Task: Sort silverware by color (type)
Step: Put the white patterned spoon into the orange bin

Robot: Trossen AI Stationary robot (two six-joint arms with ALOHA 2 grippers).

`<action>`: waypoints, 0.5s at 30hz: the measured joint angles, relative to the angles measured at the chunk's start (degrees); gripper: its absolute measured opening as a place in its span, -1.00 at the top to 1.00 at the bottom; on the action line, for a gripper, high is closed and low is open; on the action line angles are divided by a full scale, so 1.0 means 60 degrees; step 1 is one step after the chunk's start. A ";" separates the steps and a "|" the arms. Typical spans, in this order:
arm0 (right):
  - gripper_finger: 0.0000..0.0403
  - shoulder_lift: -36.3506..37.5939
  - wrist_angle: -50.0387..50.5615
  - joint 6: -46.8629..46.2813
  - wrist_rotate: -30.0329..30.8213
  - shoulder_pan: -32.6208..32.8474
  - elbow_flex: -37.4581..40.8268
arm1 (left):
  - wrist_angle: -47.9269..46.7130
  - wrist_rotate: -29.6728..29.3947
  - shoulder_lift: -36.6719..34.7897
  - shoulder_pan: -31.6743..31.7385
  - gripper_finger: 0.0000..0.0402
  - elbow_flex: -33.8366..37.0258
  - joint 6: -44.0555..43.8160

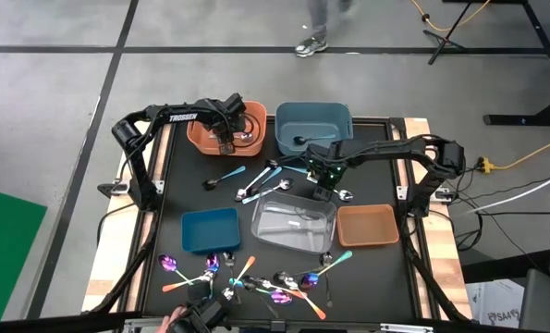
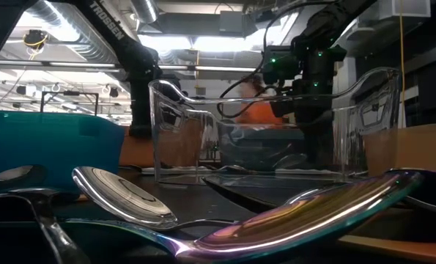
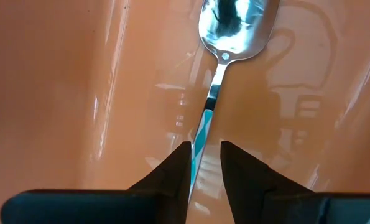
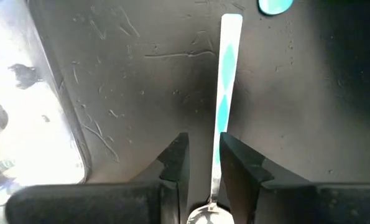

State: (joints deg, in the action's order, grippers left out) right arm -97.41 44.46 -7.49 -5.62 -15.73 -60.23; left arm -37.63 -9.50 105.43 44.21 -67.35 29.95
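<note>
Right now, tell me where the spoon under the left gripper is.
The teal-handled spoon lies in the orange bin at the table's far left corner, its handle under the fingers of the left gripper, beside the big blue bin.

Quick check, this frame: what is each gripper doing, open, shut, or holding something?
Left gripper: open above a teal-handled spoon in the orange bin.
Right gripper: open above another teal-striped spoon on the black table.
</note>
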 joint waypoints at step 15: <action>0.61 -0.0011 -0.0444 -0.0141 0.0469 0.0000 0.0011 | 0.0000 0.0000 0.0000 0.0001 0.60 0.0000 0.0000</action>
State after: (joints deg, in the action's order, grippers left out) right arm -97.47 41.80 -8.33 -2.81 -15.73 -60.16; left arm -37.63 -9.50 105.43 44.21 -67.35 29.95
